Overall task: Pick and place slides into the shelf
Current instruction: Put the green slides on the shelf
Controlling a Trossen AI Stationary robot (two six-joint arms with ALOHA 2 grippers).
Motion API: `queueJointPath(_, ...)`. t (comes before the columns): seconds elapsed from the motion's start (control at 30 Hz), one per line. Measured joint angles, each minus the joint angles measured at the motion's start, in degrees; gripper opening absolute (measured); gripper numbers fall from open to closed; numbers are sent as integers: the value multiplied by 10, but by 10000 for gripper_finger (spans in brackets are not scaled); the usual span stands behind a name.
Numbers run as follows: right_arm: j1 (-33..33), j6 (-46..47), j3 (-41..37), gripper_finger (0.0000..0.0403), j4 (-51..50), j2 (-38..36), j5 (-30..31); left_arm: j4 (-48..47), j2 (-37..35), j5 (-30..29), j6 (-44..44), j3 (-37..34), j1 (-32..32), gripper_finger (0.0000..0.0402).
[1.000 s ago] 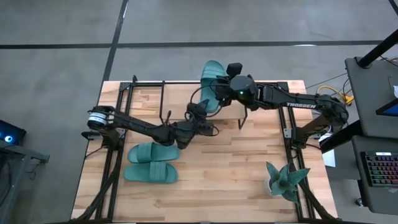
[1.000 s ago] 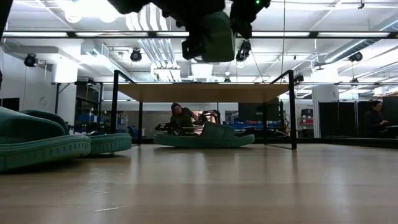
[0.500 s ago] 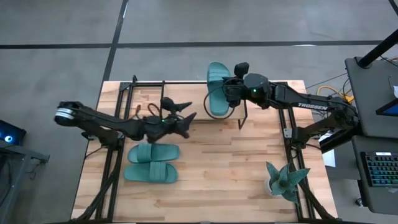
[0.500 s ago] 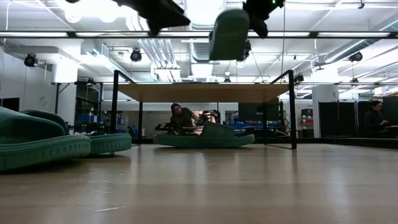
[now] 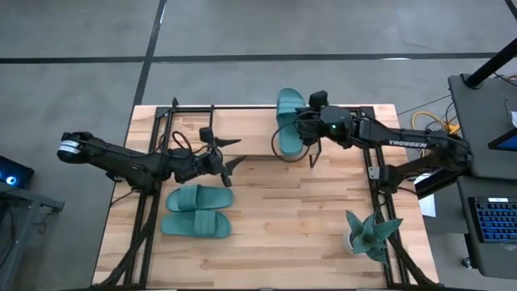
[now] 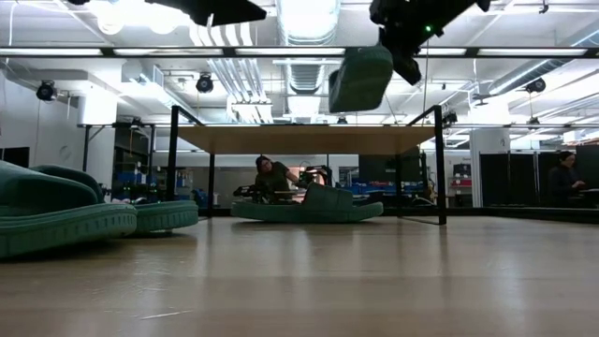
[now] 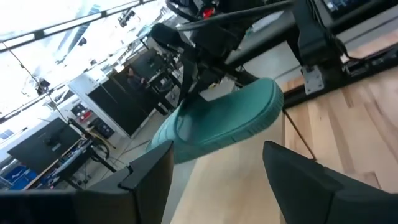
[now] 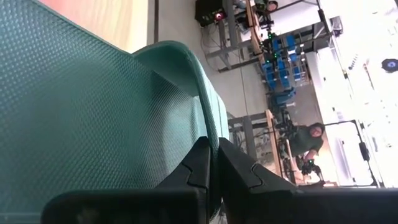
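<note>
My right gripper [image 5: 308,129] is shut on one teal slide [image 5: 288,123], held in the air over the right end of the shelf [image 5: 234,123]. In the low view this slide [image 6: 360,80] hangs above the shelf's light-wood top board [image 6: 309,139]. My left gripper [image 5: 229,151] is open and hovers over the shelf's left half, touching nothing. Another slide [image 6: 309,206] rests on its sole under the shelf. Two more slides [image 5: 199,198] [image 5: 195,225] lie flat side by side on the table near its left edge. My right gripper pinches the slide's long side edge [image 8: 205,127] between its two fingers [image 8: 239,174], coming level from the table's right, across the slide's length. The slide is lifted clear and tilted, its textured face [image 8: 74,112] turned toward the wrist camera.
A teal spiky plant [image 5: 371,234] stands near the table's right near corner. Black frame rails [image 5: 145,202] run along both table sides. The shelf's thin black legs [image 6: 438,164] stand at its corners. Bare wood [image 5: 291,218] lies in the table's middle and near part. People sit in the room beyond.
My left gripper has drawn back from the held slide toward the table's left edge. My right gripper has carried the slide a little toward the table's right and near edge and slightly down.
</note>
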Motion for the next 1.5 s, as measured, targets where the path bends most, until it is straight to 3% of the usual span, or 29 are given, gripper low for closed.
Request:
queueJointPath(0.43,-33,-4,-60,8,25,-19,-6,-1,14,-2,1,-3,0,231)
queueJointPath(1.0,-33,-17,-64,9,-23,-20,-7,-1,14,-2,1,-3,0,231)
queueJointPath(1.5,-32,15,-64,65,-27,-20,-7,-1,14,-2,2,-3,0,231)
